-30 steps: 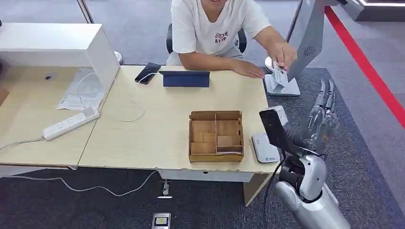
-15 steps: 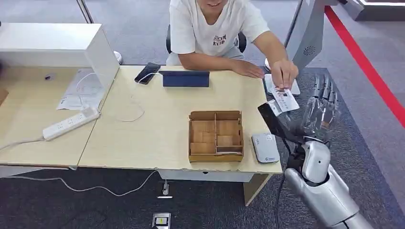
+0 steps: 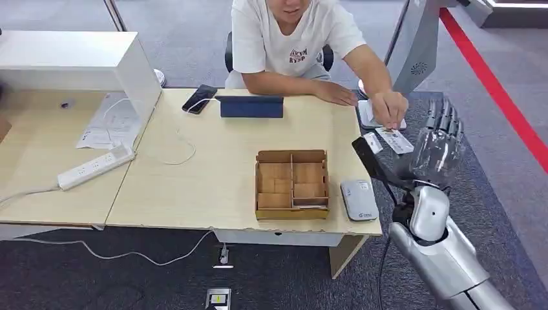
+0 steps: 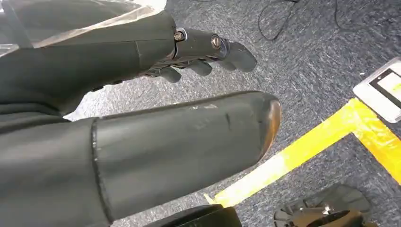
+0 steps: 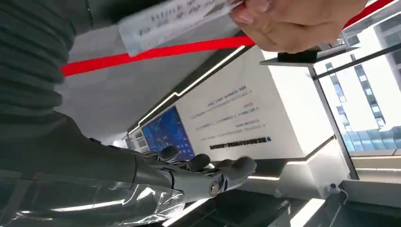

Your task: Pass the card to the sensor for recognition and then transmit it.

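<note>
Right robot hand [image 3: 438, 143] raised off the bench's [image 3: 213, 174] right edge, short of its far right corner, fingers [image 3: 444, 116] extended and spread apart, holding nothing; a clear plastic cover wraps the palm. In the right wrist view the same robot hand [image 5: 189, 175] shows fingers [image 5: 236, 166] outstretched with nothing between them.

Card [image 3: 394, 140] pinched in a person's hand [image 3: 389, 108], held in the air just off the bench's right edge, between that edge and the right robot hand. It sits just beside the robot hand's palm side; whether it touches, cannot tell. Card white with print, long axis running from the far side near the person's fingers down toward the robot hand, face tilted upward. In the right wrist view the card [image 5: 175, 18] hangs from the person's fingertips [image 5: 293, 19], above the robot hand's fingers and apart from them.

Sensor [image 3: 359, 199] lies flat at the bench's near right corner, beside a wooden divided box [image 3: 292, 185].

Left robot hand [image 4: 142, 118] hangs over grey carpet, thumb straight, fingers extended, nothing in it.
</note>
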Controlling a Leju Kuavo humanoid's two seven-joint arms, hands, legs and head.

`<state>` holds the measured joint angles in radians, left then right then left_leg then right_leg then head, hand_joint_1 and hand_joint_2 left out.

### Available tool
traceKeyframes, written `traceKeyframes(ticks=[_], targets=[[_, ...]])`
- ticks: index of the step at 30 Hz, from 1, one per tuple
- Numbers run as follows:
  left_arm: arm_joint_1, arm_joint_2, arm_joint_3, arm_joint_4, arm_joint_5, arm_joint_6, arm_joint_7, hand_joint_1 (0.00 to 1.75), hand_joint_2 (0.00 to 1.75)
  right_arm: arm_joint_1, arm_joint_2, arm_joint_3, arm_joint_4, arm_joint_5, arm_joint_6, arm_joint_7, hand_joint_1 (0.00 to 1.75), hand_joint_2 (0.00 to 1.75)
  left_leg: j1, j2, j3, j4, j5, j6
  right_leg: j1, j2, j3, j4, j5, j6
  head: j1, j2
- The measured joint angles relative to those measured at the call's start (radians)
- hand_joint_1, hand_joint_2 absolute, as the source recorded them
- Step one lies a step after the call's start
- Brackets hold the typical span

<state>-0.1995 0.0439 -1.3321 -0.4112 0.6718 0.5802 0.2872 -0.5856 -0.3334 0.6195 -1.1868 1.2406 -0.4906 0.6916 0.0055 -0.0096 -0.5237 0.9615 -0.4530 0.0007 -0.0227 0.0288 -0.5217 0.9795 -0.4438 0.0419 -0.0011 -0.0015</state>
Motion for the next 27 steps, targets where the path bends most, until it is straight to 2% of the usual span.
traceKeyframes(ticks=[9, 16, 27], targets=[[0.000, -0.003, 0.000, 0.001, -0.007, 0.001, -0.009, 0.00, 0.00, -0.017, 0.002, 0.024, 0.014, -0.030, -0.003, 0.000, 1.75, 1.75, 0.000, 0.000, -0.001, 0.000, 0.000, 0.000, 0.000, 0.000, 0.000, 0.000, 0.000, 0.000, 0.000, 0.000], [0.005, -0.011, 0.002, 0.002, -0.009, 0.021, -0.038, 0.00, 0.00, -0.028, 0.005, 0.040, 0.020, -0.039, -0.004, 0.000, 1.75, 1.75, 0.000, 0.000, -0.001, 0.000, 0.000, 0.000, 0.000, 0.000, 0.000, 0.000, 0.000, 0.000, 0.000, 0.000], [0.003, -0.013, 0.001, 0.002, -0.042, 0.006, -0.026, 0.00, 0.00, -0.030, 0.009, 0.068, 0.024, -0.057, 0.022, 0.000, 1.75, 1.75, 0.000, 0.000, 0.000, 0.000, 0.000, 0.000, 0.000, 0.000, 0.000, 0.000, 0.000, 0.000, 0.000, 0.000]])
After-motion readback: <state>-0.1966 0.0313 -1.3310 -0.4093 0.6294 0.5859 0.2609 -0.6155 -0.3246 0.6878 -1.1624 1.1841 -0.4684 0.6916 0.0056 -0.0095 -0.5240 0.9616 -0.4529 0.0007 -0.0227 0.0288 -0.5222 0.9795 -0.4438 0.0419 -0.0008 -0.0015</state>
